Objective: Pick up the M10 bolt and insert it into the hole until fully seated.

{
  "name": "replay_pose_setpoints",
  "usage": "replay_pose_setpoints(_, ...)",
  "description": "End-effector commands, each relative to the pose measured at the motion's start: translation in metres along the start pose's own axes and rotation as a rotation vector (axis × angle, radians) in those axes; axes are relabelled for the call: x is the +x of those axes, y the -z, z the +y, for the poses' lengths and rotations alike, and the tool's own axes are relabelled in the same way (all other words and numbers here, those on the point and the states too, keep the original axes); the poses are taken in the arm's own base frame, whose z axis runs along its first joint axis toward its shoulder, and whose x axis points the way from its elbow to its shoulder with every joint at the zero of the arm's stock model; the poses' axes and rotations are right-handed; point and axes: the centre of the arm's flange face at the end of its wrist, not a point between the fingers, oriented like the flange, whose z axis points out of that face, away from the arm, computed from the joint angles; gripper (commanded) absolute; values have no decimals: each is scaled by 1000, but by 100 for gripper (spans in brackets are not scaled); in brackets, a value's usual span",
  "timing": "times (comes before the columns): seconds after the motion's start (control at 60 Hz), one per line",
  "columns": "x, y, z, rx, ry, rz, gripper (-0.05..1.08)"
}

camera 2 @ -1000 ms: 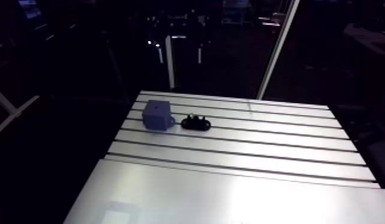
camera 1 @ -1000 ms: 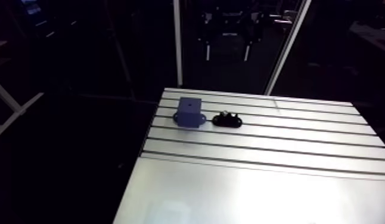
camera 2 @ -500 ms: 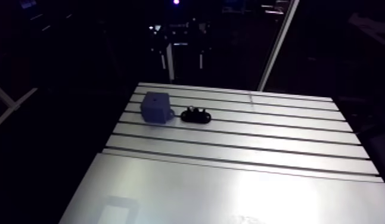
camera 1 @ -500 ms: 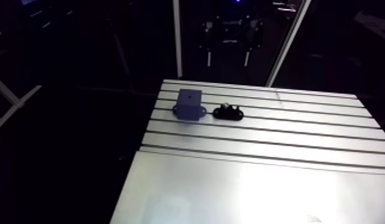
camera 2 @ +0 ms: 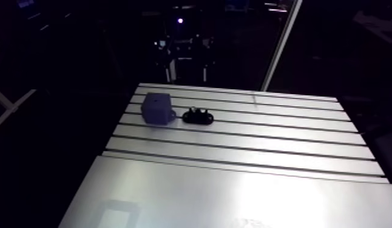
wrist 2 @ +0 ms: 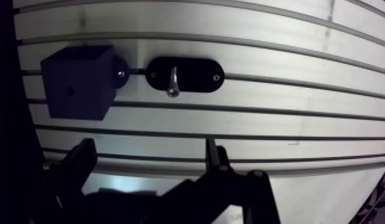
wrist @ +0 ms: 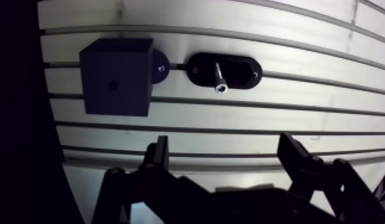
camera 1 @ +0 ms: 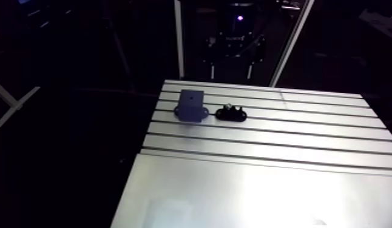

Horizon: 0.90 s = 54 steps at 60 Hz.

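The slotted surface [camera 1: 265, 182] is lying broad and open toward its right and near edges. The tool [wrist: 224, 143] is hanging above it, its fingers [wrist: 159, 156] spread and gripping nothing. The blue block [camera 1: 190, 105] is sitting close to the surface's left edge, a small hole [wrist: 114, 85] showing in the face turned toward the tool. Just beside the block, the black oval holder [wrist: 201, 70] is lying across a slot. The M10 bolt [wrist: 219, 77] is standing in the holder, ahead of the tool.
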Motion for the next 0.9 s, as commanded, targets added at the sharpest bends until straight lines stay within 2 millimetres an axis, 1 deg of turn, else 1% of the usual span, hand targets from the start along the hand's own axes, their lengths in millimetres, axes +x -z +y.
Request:
replay_pose_setpoints(0.017,1,-12,4,-4,-5,-5,1)
replay_pose_setpoints(0.067,3,-16,12,-1,-18,-11,4)
replay_pose_setpoints(0.117,4,-17,14,0,-22,-13,7)
replay_pose_setpoints(0.133,5,-19,16,3,-25,-16,11)
replay_pose_setpoints(0.15,5,-19,16,3,-25,-16,11)
replay_pose_setpoints(0.167,6,-21,17,5,-28,-20,14)
replay_pose_setpoints(0.183,6,-21,17,5,-28,-20,14)
replay_pose_setpoints(0.2,7,-23,19,6,-33,-24,18)
replay_pose_setpoints(0.217,7,-23,19,6,-33,-24,18)
replay_pose_setpoints(0.25,9,-29,24,9,-38,-35,23)
replay_pose_setpoints(0.283,11,-32,26,10,-40,-39,24)
replay_pose_setpoints(0.333,12,-34,26,11,-40,-39,25)
replay_pose_setpoints(0.4,16,-41,25,14,-39,-28,32)
replay_pose_setpoints(0.467,17,-44,25,17,-38,-28,33)
replay_pose_setpoints(0.55,18,-50,23,16,-36,-39,37)
replay_pose_setpoints(0.683,20,-59,19,12,-31,-52,38)
replay_pose_setpoints(0.833,20,-61,18,12,-29,-55,38)
replay_pose_setpoints(0.9,22,-66,18,12,-29,-64,39)
